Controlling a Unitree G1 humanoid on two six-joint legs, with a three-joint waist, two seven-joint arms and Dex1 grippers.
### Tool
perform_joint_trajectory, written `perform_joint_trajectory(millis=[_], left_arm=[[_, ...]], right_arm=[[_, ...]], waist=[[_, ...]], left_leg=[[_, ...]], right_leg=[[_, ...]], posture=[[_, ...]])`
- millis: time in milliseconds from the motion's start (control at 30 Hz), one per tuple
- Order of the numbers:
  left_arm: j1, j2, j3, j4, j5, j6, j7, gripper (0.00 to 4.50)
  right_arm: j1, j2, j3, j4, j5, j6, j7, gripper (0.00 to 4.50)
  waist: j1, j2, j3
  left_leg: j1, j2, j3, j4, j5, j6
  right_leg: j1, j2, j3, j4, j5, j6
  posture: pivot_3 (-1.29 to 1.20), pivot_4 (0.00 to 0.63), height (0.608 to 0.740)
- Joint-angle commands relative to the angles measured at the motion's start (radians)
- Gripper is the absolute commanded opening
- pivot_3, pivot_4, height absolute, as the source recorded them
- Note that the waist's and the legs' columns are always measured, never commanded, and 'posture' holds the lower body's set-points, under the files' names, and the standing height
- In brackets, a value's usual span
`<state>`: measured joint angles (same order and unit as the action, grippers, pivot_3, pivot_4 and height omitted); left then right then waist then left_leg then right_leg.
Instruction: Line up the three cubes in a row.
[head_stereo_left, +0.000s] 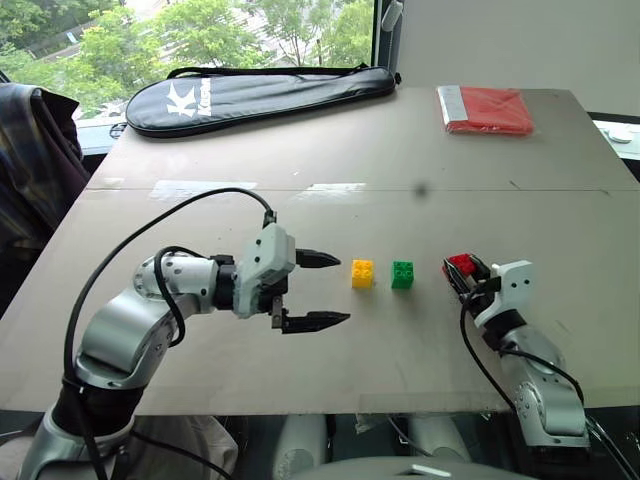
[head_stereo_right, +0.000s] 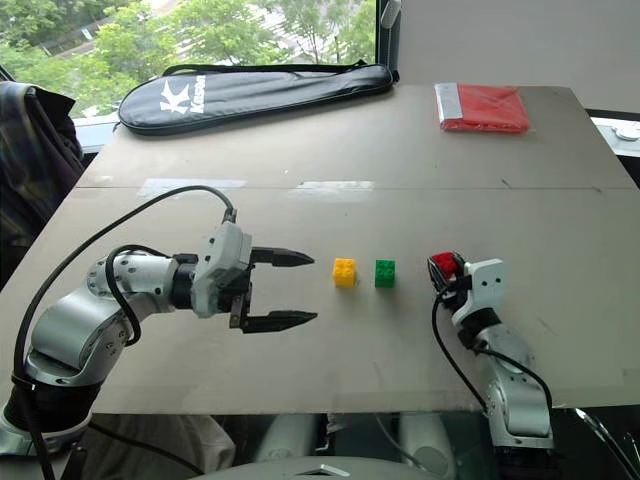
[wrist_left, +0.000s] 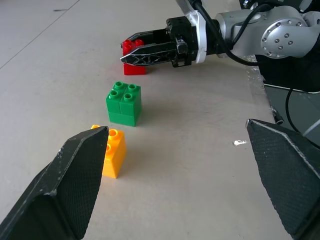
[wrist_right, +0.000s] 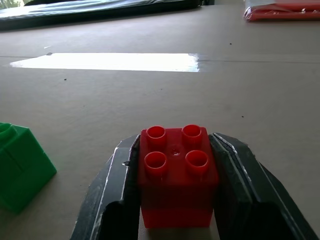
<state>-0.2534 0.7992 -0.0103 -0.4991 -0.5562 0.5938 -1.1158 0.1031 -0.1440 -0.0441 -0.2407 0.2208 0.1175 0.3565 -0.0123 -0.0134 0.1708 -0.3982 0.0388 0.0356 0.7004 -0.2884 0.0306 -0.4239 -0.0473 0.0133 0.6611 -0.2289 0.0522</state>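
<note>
right gripper (wrist_right: 177, 200) clamps red cube (wrist_right: 177, 175) beside green cube (head_stereo_left: 403, 273).

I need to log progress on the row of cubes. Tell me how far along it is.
Done: the yellow cube and green cube already sit side by side on the table, a small gap between them. In hand: the right gripper is shut on the red cube, just right of the green one. Left: set the red cube in line and let go. The left gripper is open, holding nothing.
</note>
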Motion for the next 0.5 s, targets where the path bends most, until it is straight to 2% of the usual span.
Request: perform_joint_trajectory(millis=[33,233,333,500], left_arm=[[0.005,0.017,0.019,-0.037,-0.023,-0.008,-0.001,4.50],[0.016,0.013,0.017,-0.053,-0.027,-0.009,0.014,4.50],[0.031,0.019,0.004,-0.053,-0.012,-0.012,0.015,4.50],[0.014,0.024,-0.002,-0.045,-0.016,-0.004,0.009,4.50]], right_arm=[[0.026,0.007,0.025,-0.111,-0.008,0.029,-0.036,1.32],[0.094,0.050,0.060,-0.251,-0.038,0.156,-0.155,1.32],[0.127,0.066,0.083,-0.282,-0.128,0.178,-0.240,1.32],[0.129,0.085,0.111,-0.277,-0.145,0.190,-0.262,1.32]], waist=[[0.000,0.000,0.000],[0.001,0.000,0.000],[0.000,0.000,0.000],[0.000,0.000,0.000]], left_leg=[[0.000,0.000,0.000,0.000,0.000,0.000],[-0.001,0.000,0.001,0.000,0.000,0.000],[-0.001,0.000,0.001,0.000,0.000,0.000],[-0.001,0.001,0.002,0.000,0.000,0.000]], right_leg=[[0.000,0.000,0.000,0.000,0.000,0.000],[-0.001,0.000,0.001,0.000,0.000,0.000],[-0.002,0.000,0.001,0.000,0.000,0.000],[-0.002,0.000,0.002,0.000,0.000,0.001]], posture=[[0.00,0.150,0.708],[0.00,0.150,0.708],[0.00,0.150,0.708],[0.00,0.150,0.708]])
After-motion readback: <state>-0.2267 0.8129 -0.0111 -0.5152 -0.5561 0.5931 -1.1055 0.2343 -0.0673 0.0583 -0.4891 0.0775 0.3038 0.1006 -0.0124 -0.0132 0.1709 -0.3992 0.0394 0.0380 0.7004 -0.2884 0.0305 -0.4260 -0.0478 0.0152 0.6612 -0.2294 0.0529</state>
